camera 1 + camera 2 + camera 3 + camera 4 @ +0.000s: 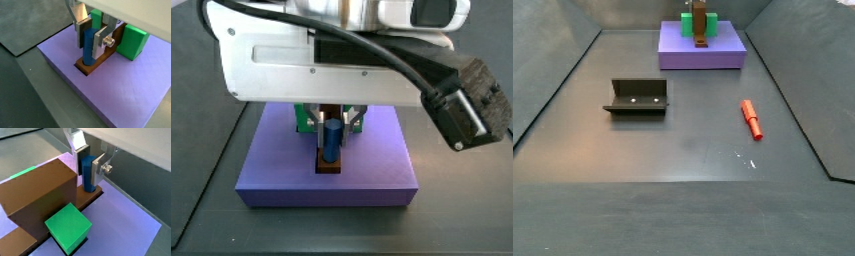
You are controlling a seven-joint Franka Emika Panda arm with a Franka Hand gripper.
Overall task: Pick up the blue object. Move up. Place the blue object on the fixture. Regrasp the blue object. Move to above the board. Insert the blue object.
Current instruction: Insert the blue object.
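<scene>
My gripper (89,42) is shut on the blue object (87,54), a slim blue peg held upright between the silver fingers in both wrist views (88,184). The peg's lower end meets the end of the brown bar (87,68) on the lavender board (113,95); the bar's hole is hidden under the peg. A side view shows the peg (330,143) upright on the bar (329,166) below the gripper body. The fixture (637,97) stands apart on the floor, with nothing on it.
A green block (133,42) stands on the board right beside the gripper (89,170). The brown bar rises to a tall brown block (37,193) in a wrist view. A red peg (751,119) lies on the dark floor. The board (702,52) sits by the far wall.
</scene>
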